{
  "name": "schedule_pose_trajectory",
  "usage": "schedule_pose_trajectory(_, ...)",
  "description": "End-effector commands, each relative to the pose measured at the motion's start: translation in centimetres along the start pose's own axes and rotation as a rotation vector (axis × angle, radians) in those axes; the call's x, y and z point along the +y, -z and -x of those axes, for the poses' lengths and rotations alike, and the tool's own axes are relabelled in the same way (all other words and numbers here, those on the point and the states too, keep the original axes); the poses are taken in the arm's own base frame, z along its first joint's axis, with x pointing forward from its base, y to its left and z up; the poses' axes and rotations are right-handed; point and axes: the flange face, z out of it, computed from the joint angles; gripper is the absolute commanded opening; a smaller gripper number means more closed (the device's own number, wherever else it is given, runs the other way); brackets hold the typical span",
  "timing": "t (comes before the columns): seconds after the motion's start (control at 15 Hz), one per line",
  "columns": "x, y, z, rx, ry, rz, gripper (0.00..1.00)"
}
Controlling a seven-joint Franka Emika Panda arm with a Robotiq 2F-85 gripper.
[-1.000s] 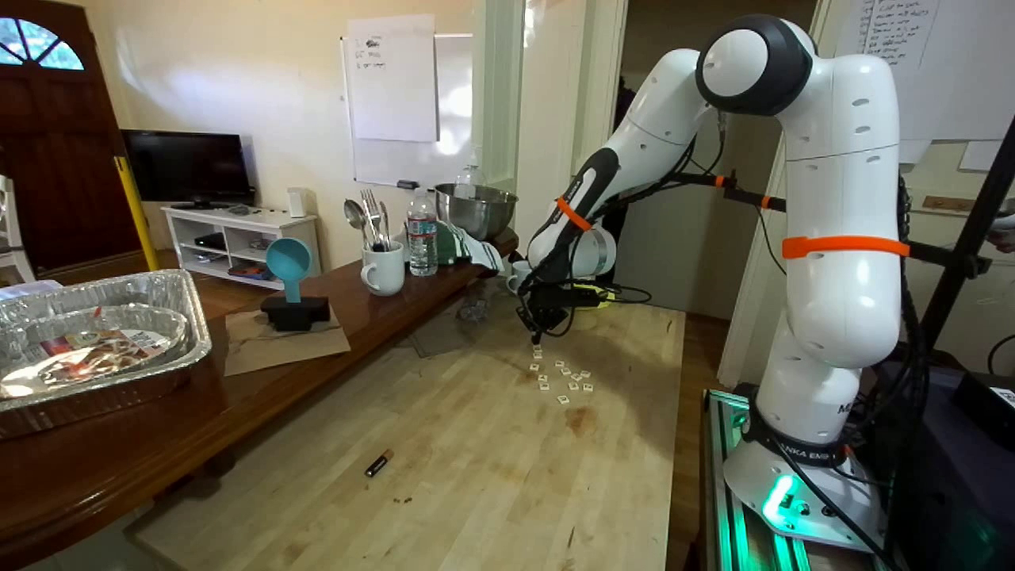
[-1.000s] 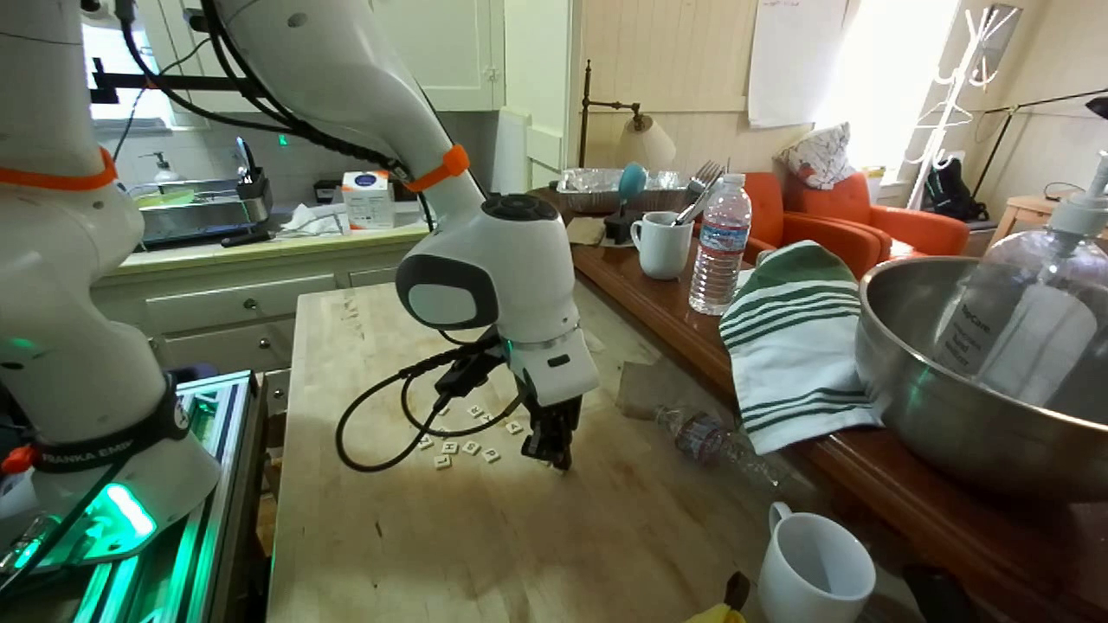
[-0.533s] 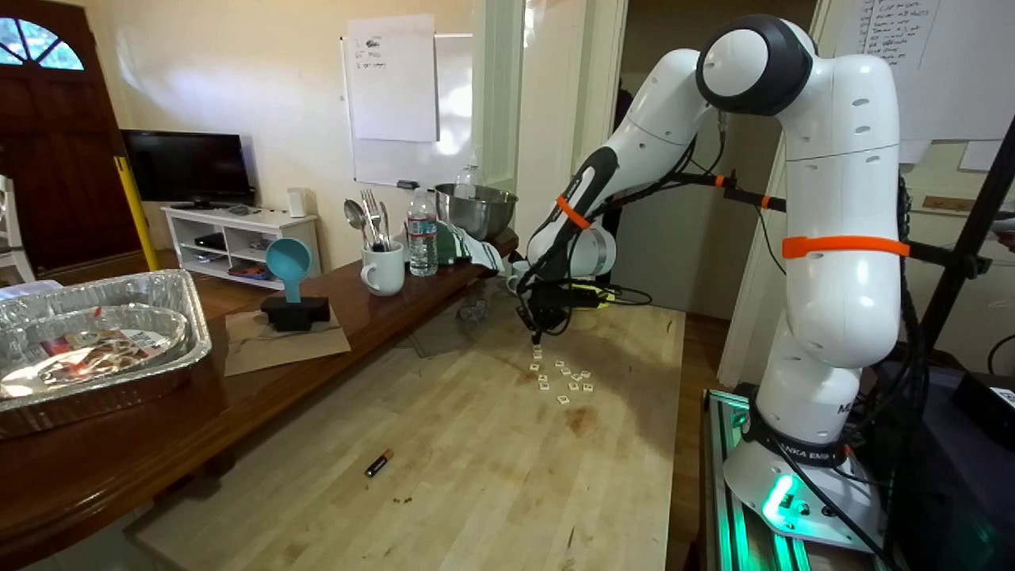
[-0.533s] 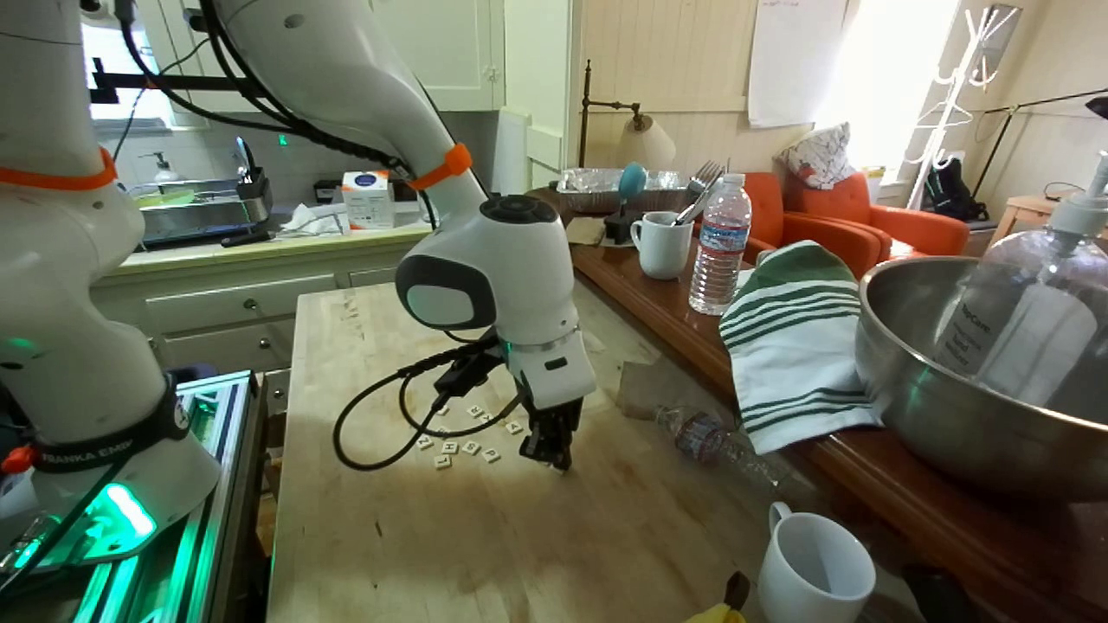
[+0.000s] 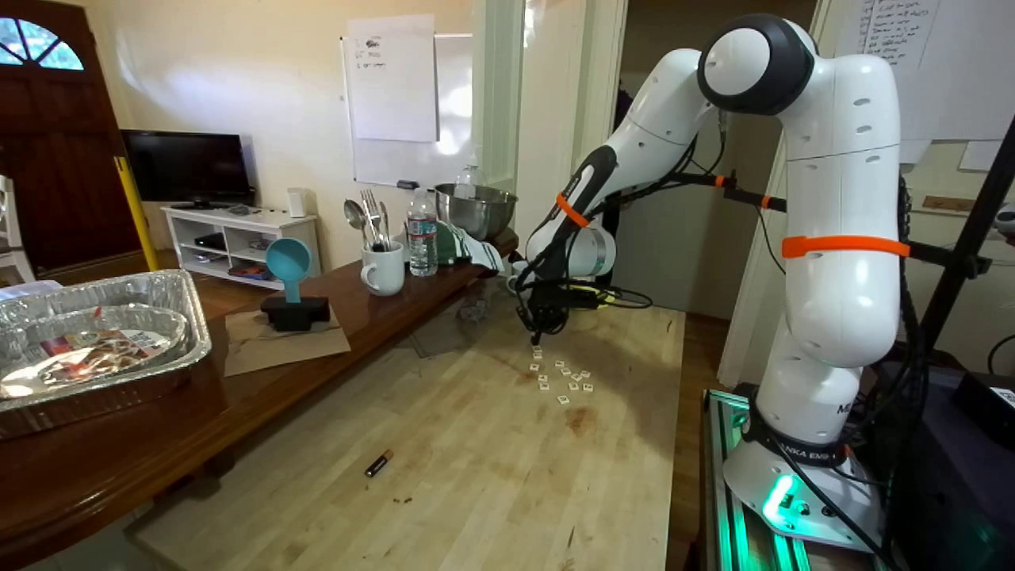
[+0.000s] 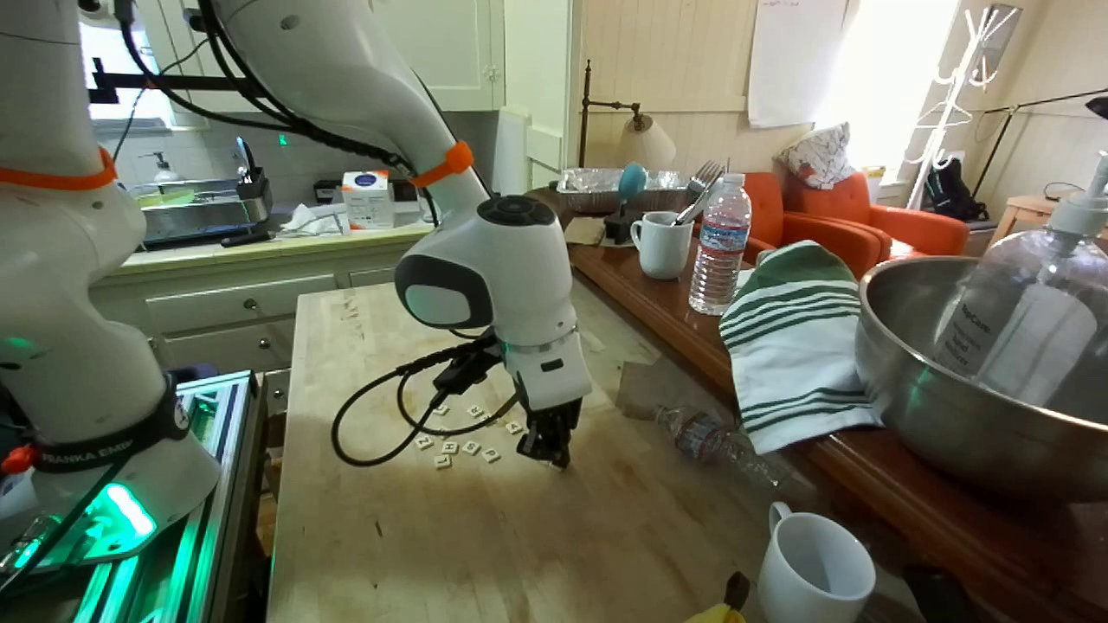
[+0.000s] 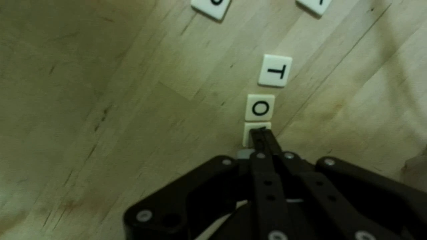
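My gripper (image 7: 261,130) is shut, its fingertips together over a white letter tile (image 7: 247,135) whose face they mostly hide. Nothing shows between the fingers, and whether the tips press on that tile I cannot tell. Directly beyond it, edge to edge, lies a tile marked O (image 7: 260,116). A tile marked T (image 7: 271,80) lies slightly apart, a bit skewed. Two more tiles are cut off at the top of the wrist view. In both exterior views the gripper (image 5: 536,341) points down at the light wooden table, at the end of a loose group of several tiles (image 6: 450,447).
A battery (image 5: 379,463) lies on the table. A clear plastic bottle (image 6: 701,435) lies on its side by the raised brown counter (image 5: 262,373). A white mug (image 6: 814,567) stands near the table's end. A metal bowl (image 6: 900,346) and a striped towel (image 6: 796,346) rest on the counter.
The hand has tilted and shifted very slightly, a little to the left in both exterior views. Its fingertips stay nearly in place, and the tiles look unmoved.
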Motion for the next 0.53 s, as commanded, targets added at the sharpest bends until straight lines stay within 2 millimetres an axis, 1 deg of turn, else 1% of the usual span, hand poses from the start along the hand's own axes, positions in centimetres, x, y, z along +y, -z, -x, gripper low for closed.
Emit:
schedule_pose_trajectory(0.0,0.01,-2.59,2.56,-0.099,0.002,0.026,0.00)
schedule_pose_trajectory(0.47,0.48,-2.85,2.69,-0.108,-0.009,0.052,0.00)
